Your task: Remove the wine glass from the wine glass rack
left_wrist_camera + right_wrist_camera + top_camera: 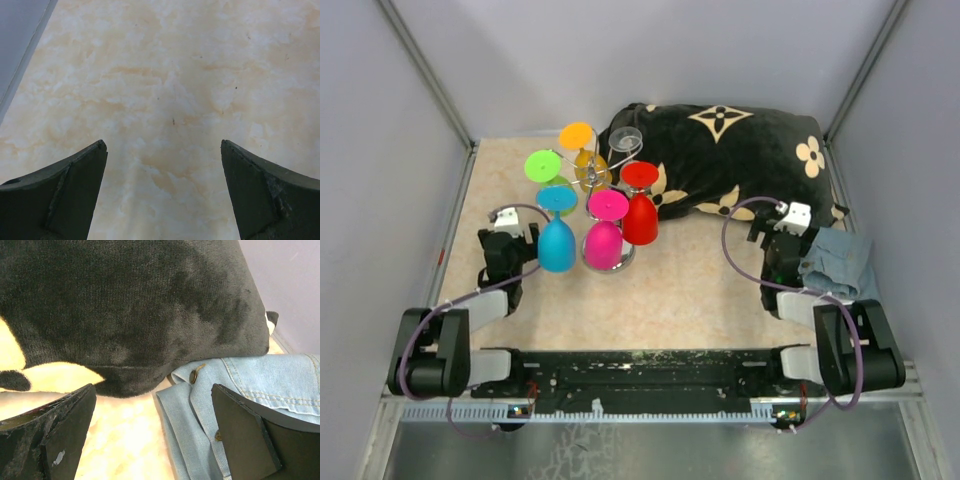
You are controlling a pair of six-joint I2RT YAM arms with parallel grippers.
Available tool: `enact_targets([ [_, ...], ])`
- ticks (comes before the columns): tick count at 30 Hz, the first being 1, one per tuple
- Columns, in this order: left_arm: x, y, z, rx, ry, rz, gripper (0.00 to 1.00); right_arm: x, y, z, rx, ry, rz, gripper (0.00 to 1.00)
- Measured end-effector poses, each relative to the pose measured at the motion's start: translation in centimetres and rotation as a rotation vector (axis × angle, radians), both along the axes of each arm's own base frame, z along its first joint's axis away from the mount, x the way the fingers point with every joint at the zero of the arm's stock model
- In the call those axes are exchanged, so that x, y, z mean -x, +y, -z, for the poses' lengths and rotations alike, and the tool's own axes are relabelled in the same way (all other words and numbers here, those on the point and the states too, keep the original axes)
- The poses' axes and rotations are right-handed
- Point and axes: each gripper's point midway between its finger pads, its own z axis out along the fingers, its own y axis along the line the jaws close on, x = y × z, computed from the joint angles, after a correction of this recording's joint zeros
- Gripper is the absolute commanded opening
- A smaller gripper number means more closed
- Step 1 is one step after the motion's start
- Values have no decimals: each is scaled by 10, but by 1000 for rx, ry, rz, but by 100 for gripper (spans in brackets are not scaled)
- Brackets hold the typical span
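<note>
Wine glass rack [591, 173] shiny wire; pillow [150, 305] plush; tabletop [170, 75] smooth.

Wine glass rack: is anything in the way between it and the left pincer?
Nothing visible. The left pincer hangs open over bare table, just left of the blue wine glass hanging on the wine glass rack. The black pillow lies behind the rack, off that path.

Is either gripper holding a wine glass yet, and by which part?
Nothing is held. The left gripper is open over bare tabletop; the right gripper is open, facing the black pillow and denim cloth.
</note>
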Motion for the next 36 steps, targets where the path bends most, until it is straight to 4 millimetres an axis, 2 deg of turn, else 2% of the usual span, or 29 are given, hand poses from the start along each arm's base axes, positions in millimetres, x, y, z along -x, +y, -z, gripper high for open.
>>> enact_targets([
  [12,32,35,13,-28,83,-158,100,5,4,-14,-14,-20,-31,98],
  [19,47,56,16,-36,118,-262,100,9,7,-11,-34,2,-44,98],
  [26,64,87,22,8,175,-399,100,12,9,-15,-45,21,-49,98],
  [29,66,94,13,21,161,-424,100,10,10,-30,-52,-4,-55,98],
  [32,64,94,-6,24,125,-413,100,8,12,-47,-71,-20,-58,98],
  [34,58,91,-26,23,95,-382,100,5,13,-61,-94,-21,-56,98],
  [36,47,85,-59,33,44,-333,100,0,15,-77,-121,-6,-53,98],
])
